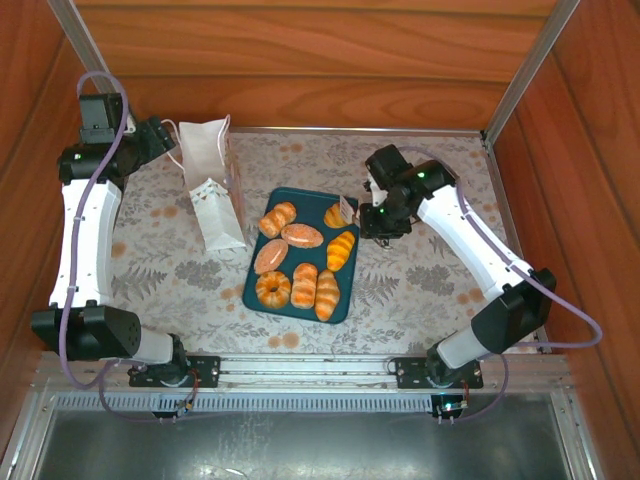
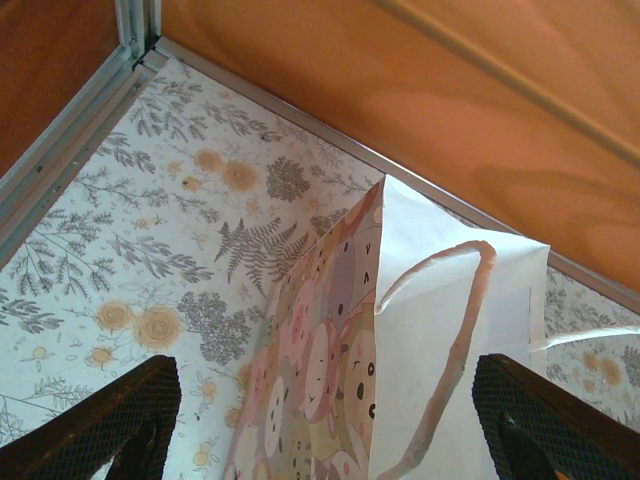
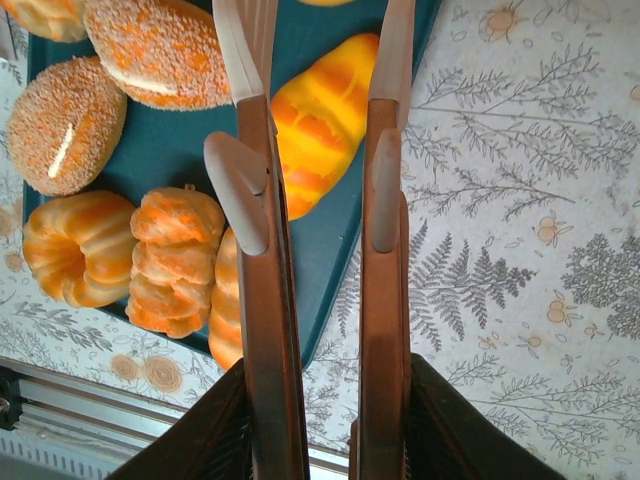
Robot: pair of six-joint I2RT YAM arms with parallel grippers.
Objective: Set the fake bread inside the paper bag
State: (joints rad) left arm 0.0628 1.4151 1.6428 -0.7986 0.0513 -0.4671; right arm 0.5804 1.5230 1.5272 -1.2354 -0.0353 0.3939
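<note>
Over on the back left, your left gripper (image 2: 325, 425) has its jaws spread wide beside the small white cartoon-print paper bag (image 2: 430, 330), probably to steady its floppy mouth. Your right gripper (image 3: 320, 60) hangs part-open, gripping brown-handled tongs, over a glossy yellow ridged roll (image 3: 315, 130). The other orange-brown fake bread (image 1: 302, 236) sits on the smooth dark teal tray (image 3: 180, 150).

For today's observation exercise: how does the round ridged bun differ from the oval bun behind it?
Surface: the round ridged bun is glossy and lobed, the oval bun speckled with one pale slit. Shape: the round ridged bun is circular, the oval bun elongated. Both are orange-brown, on the tray.
</note>
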